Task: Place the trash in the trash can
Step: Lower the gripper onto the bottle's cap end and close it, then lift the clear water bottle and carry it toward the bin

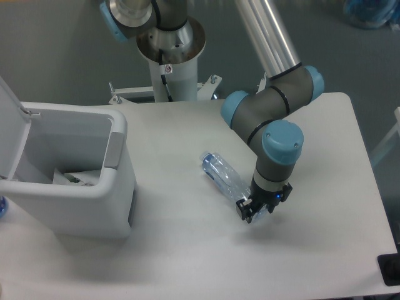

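We see the white desk [175, 250] from above w/ one arm [269, 119] reaching down over it; the gripper [255, 209] sits low at approx the desk's centre-right, pointing down at the surface; its jaws pinch the lower end of the bottle [224, 178], the dark fingers being small and partly hidden under the wrist; a small blue light shows on the gripper body.

The bottle is clear, crinkled, on its side, its gripper end being lifted off the desk, bluish cap toward 10 o'clock, base toward 4 o'clock where it meets the gripper; it lies well apart from the trash can [115, 187], which stands at 9 o'clock from it on the desk's left part.

The trash can is boxy, white, w/ rounded rim; its lid [11, 131] is swung up and open at the far left; a grey panel [113, 150] sits on the rim side facing the bottle; inside, at the bottom, we see the crumpled wrapper [78, 178], whitish w/ a bit of green on it, only partly visible past the rim.

At 12 o'clock, beyond the desk edge, stands the arm's base column [170, 53] on the grey floor [56, 50].
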